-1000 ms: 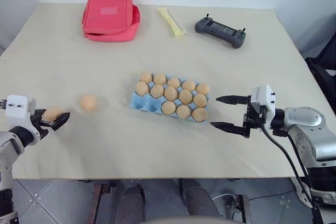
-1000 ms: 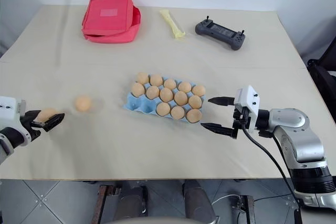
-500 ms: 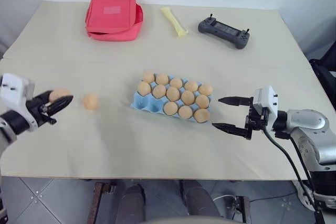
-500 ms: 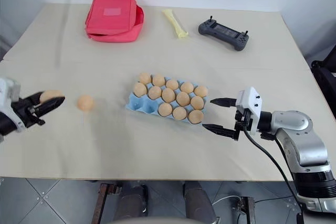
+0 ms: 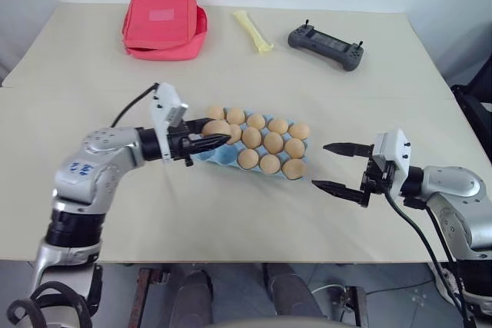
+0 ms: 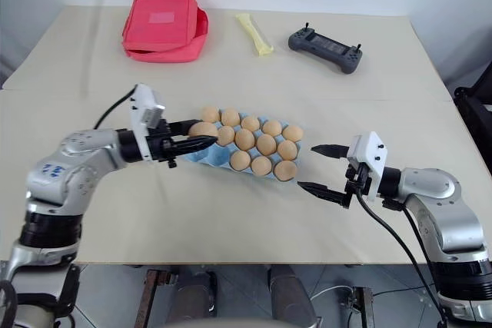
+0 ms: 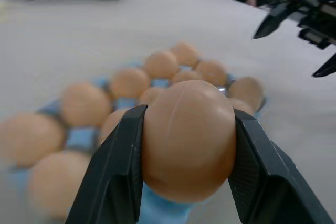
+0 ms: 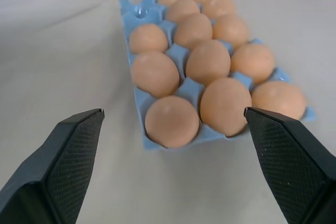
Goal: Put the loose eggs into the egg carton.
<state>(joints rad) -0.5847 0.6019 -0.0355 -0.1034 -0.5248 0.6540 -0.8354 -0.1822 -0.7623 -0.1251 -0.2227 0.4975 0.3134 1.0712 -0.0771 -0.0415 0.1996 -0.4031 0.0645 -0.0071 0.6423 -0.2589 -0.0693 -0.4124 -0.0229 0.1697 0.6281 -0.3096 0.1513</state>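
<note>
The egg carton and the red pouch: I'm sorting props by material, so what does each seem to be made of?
The egg carton looks like moulded pulp or thin foam, matt light blue, judging by its soft rounded cup walls; which of the two is unclear. The red pouch looks like woven fabric, matt, with soft sagging edges and a stitched panel on top.

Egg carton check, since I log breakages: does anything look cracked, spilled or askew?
Nothing looks broken or spilled. The egg carton sits flat, slightly angled on the table. The held egg in the left gripper shows a faint line, possibly a seam.
</note>
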